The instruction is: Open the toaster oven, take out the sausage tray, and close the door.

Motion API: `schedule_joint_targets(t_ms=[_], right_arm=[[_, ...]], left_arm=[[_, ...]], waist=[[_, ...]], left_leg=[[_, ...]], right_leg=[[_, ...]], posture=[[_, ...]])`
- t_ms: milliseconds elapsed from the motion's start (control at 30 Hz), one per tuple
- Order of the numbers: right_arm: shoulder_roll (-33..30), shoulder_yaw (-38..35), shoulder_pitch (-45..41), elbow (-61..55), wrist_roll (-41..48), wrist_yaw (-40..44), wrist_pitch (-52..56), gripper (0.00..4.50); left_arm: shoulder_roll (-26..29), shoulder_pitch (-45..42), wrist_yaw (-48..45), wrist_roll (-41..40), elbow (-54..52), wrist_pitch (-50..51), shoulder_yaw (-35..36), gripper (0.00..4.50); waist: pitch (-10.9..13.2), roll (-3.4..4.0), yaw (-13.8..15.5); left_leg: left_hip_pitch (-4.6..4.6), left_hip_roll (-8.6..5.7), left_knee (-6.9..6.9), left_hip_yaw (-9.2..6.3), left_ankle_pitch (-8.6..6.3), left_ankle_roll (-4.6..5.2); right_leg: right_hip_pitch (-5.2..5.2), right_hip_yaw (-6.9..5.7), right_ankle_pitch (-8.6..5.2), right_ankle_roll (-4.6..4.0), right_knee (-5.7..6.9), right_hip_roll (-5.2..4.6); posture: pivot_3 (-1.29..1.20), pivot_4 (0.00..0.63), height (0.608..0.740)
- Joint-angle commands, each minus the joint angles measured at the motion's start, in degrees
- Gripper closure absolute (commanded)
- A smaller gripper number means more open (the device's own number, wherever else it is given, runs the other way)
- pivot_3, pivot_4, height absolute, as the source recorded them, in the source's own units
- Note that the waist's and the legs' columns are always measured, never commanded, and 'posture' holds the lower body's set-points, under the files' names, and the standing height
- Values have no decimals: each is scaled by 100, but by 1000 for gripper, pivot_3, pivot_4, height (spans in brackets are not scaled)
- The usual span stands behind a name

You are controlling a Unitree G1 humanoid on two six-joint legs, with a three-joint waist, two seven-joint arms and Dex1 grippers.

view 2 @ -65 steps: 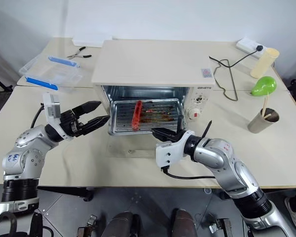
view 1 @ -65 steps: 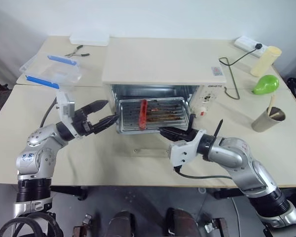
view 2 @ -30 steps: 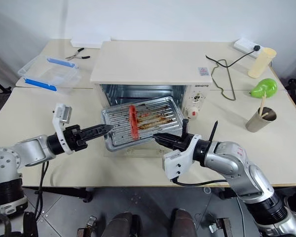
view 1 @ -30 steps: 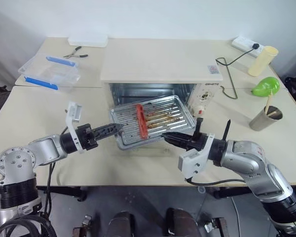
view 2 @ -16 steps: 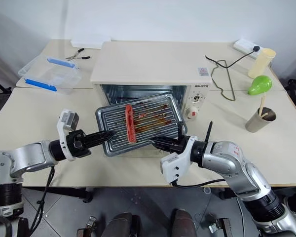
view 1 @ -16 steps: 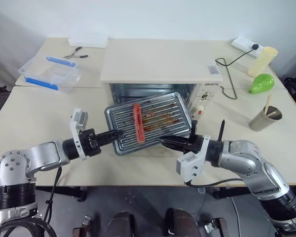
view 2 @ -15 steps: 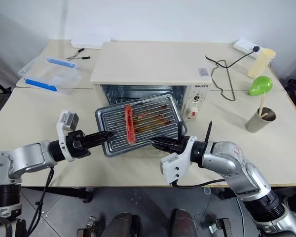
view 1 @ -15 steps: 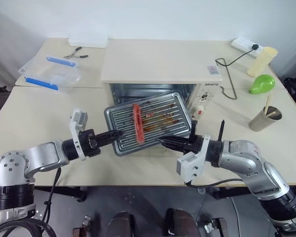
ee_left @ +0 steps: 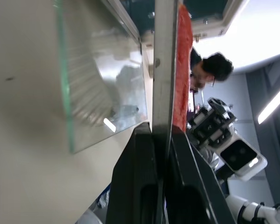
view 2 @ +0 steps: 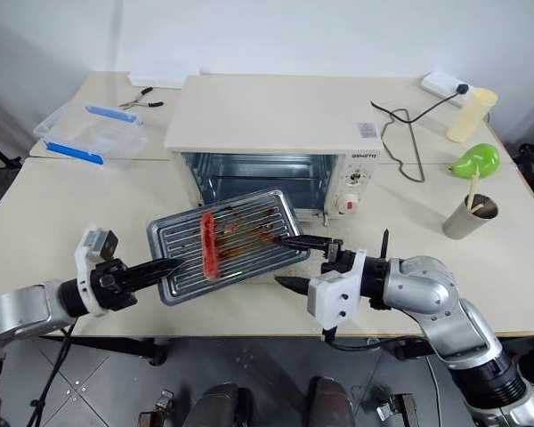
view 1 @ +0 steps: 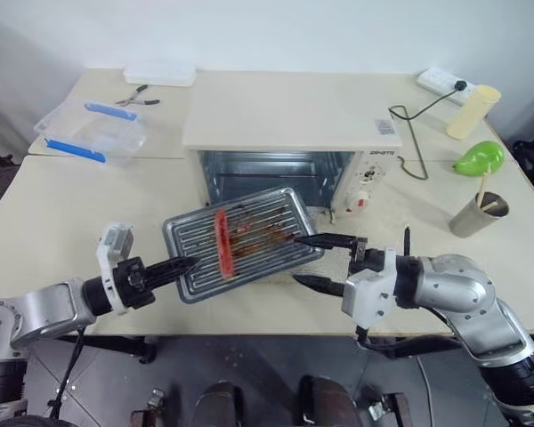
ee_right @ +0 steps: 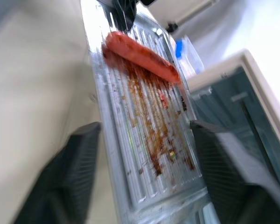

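Observation:
The silver sausage tray (view 1: pixel 249 240), ribbed and grease-stained, hangs tilted above the table in front of the toaster oven (view 1: pixel 285 124), with the red sausage (view 1: pixel 221 245) lying across its left part. My left gripper (view 1: pixel 182 264) is shut on the tray's left rim; in the left wrist view its fingers (ee_left: pixel 144 154) clamp the rim. My right gripper (view 1: pixel 317 261) stands open at the tray's right edge, one finger above and one below it. The door (ee_left: pixel 98 88) lies open and flat on the table, mostly hidden under the tray. The oven's cavity (view 1: pixel 267 171) is empty.
A clear box with blue clips (view 1: pixel 89 129), pliers (view 1: pixel 135 93) and a white flat case (view 1: pixel 160 73) sit at the back left. At the right are a power strip (view 1: pixel 440 82), a cable (view 1: pixel 411 133), a cream cup (view 1: pixel 476 108), a green object (view 1: pixel 479 156) and a grey cup (view 1: pixel 476 215).
My right gripper has opened and let go of the tray's right edge. The left gripper, shut on the left rim, has drawn the tray to the left and nearer, away from the oven.

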Motion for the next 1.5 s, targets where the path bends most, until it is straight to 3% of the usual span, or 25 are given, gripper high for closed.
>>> schedule_joint_targets(t_ms=[33,167,233,333,533,700,867,1033,1167,1500], right_arm=[[-239,-565,260,437,806,292,93,21],[-258,-942,357,955,1553,480,846,21],[-612,-767,522,1158,1673,1267,878,21],[-444,-872,405,1425,1912,1214,1190,608],[-127,-1064,74,2263,2066,1108,1695,2748],[-45,-899,-135,3024,1835,1276,1938,4434],[229,-648,-623,3617,1573,1249,2313,4476],[387,-559,-860,3831,1586,1561,2309,4476],[764,-877,-911,3431,2570,2384,2403,4476],[776,-1510,-1072,2549,3300,1815,3537,4476]], left_arm=[[202,792,-657,-83,-172,28,1005,4500],[200,1892,-1211,-83,-442,65,1568,4500],[-77,2346,-1205,-83,-672,-194,1808,4500],[-547,2785,-1251,-83,-915,-537,2091,4500],[-1660,3850,-1245,-83,-1523,-1123,2444,4500],[-2857,3863,-891,-83,-1895,-1918,2738,4500],[-3690,3714,-391,-83,-2116,-2385,2693,4500],[-4085,3485,-72,-83,-2295,-2663,2751,4500],[-4111,3434,80,-83,-2318,-2635,2686,4500],[-3917,3492,174,-83,-2153,-2369,2743,4500]], waist=[[1,1,0],[1,2,16],[4,7,26],[4,5,13],[1,6,-5],[0,5,43],[-1,5,2],[-1,5,21],[-3,0,13],[-3,1,21]], left_leg=[[0,-1,-3,3,0,1],[0,1,-1,7,0,3],[1,4,-1,5,0,4],[1,6,-3,5,-3,8],[2,9,-3,18,-5,11],[-3,5,2,17,-7,23],[-1,3,3,25,-7,31],[-3,2,3,23,-8,29],[-2,-1,4,24,-9,28],[-3,13,4,23,-15,24]], right_leg=[[0,4,0,0,-5,-1],[3,7,-2,-3,-15,-1],[5,14,-2,-4,-15,-1],[5,38,-2,-5,-21,-1],[2,59,-4,-7,-32,2],[4,97,-6,-11,-47,6],[10,109,-6,-11,-56,5],[6,106,-6,-11,-52,10],[11,106,-5,-11,-59,22],[9,119,-6,-11,-66,37]], posture=[[0,150,740],[0,150,740],[0,150,740],[0,150,740],[0,150,740],[0,150,740],[0,150,740],[0,150,740],[0,150,740],[0,150,740]])
